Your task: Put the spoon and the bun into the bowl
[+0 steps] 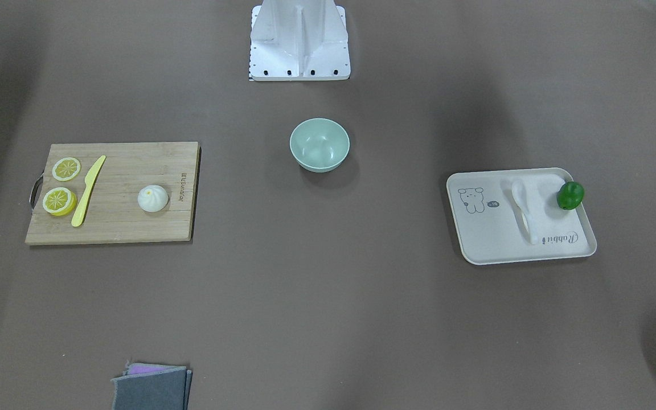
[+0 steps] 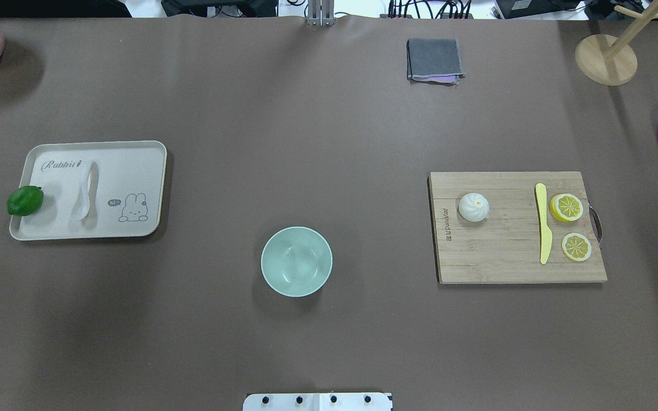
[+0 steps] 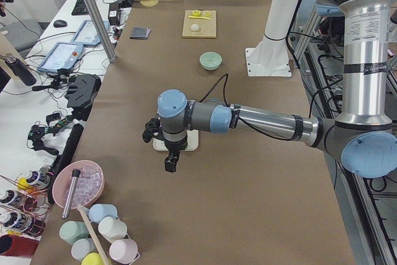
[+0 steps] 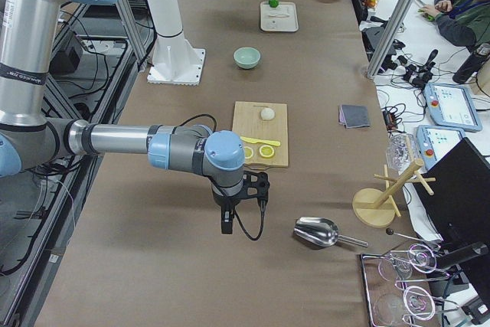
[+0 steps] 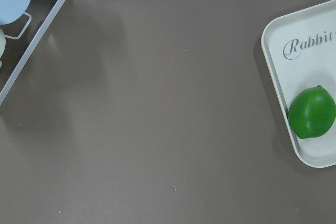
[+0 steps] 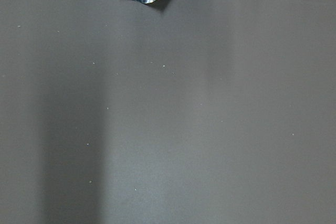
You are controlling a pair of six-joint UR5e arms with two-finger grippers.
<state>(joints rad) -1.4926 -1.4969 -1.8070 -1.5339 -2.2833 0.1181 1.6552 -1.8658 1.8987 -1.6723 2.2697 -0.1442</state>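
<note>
Cream tray (image 2: 135,171) on the left of the table: grey script "Rabbit" along its far edge, just left of the spoon (image 2: 84,197) handle, and clear in the left wrist view too. A small speech bubble reading "hi~" sits just right of the spoon, beside a line-drawn rabbit. Cutting board (image 2: 506,251) on the right: small dark brand stamp along its left edge, beside the bun (image 2: 473,206), roughly "Lipundar", too small to be sure. Nothing else legible

a long brown-covered table (image 2: 203,103) is flanked by a white desk (image 3: 15,107) and an aluminium post (image 3: 94,12), with what may be dark flooring (image 4: 107,89) seen beyond.
</note>
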